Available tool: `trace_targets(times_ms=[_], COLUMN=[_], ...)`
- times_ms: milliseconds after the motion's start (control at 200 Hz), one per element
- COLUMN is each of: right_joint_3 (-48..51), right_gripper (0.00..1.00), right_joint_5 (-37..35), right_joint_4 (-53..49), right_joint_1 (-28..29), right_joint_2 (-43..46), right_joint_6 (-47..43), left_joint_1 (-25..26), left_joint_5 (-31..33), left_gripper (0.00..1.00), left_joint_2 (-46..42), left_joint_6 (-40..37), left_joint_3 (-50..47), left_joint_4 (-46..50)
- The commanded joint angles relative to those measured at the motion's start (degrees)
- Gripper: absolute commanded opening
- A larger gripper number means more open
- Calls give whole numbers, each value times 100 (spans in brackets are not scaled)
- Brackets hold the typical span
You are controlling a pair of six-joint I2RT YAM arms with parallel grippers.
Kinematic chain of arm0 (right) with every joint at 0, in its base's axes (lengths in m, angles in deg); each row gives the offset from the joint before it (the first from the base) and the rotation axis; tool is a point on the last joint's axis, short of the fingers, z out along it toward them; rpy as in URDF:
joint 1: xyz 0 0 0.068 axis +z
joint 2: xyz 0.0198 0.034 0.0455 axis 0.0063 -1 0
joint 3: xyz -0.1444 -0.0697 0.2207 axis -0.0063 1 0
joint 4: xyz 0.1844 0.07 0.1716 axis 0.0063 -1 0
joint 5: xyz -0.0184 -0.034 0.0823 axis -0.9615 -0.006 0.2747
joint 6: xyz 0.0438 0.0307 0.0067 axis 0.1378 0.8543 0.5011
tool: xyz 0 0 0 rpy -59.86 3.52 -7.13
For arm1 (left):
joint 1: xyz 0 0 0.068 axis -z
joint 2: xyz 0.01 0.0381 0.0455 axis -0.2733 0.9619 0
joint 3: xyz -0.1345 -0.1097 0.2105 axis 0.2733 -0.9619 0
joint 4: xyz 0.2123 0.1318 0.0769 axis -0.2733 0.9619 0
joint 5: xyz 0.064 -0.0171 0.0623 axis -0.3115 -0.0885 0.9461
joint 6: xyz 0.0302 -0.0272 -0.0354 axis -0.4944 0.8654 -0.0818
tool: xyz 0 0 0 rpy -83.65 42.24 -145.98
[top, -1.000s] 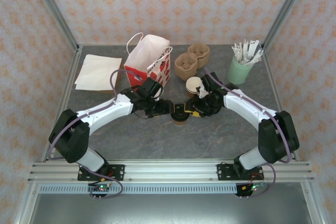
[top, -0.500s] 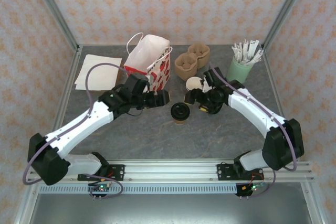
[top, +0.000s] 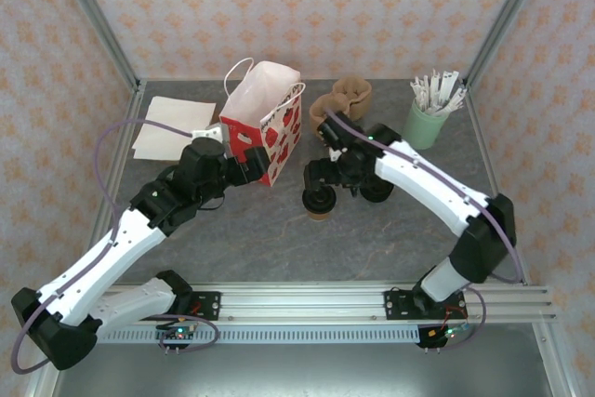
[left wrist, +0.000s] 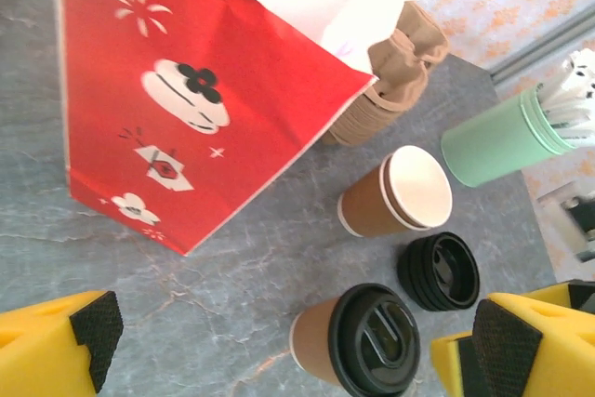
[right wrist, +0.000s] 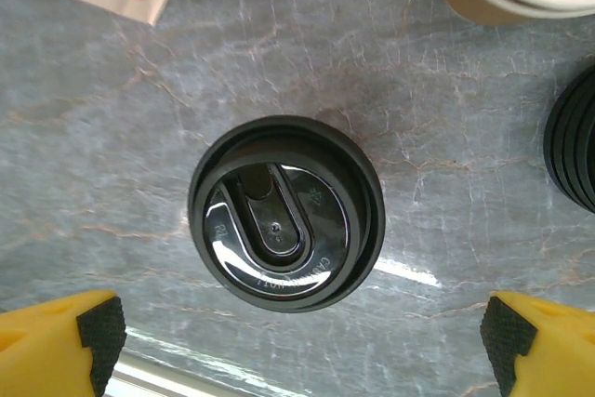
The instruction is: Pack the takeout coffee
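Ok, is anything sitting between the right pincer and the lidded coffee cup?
Nothing visible. The right pincer hangs open right over the coffee cup, black lid bare below it. The unlidded cup and lid stack stand off to one side.

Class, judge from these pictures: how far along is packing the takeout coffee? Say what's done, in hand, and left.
Done: the takeout coffee stands capped with a black lid. In hand: nothing; the right gripper hangs open over it, the left gripper open near the bag. Left: grip the coffee and lower it into the bag.
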Motion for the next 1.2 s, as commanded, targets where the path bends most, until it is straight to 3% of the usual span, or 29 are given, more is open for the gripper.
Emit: trace_targets(times_ms=[0, 345, 1196], right_joint_3=[-369, -788, -783], right_gripper=[99, 99, 99], right_joint_5=[-616, -531, -198], right_joint_4=[-651, -809, -580], right_joint_1=[198, 386, 390], right_joint_2=[-404, -1196, -1588], right_joint_6=[-211, -353, -422], left_joint_1=[-47, -52, -60], left_joint_5=[485, 491, 413], left_gripper=[100, 100, 100], left_joint_2=[-145, -194, -44], left_joint_6=[-142, -231, -268], left_joint_3=[-76, -150, -166], left_joint_4=[299, 397, 389])
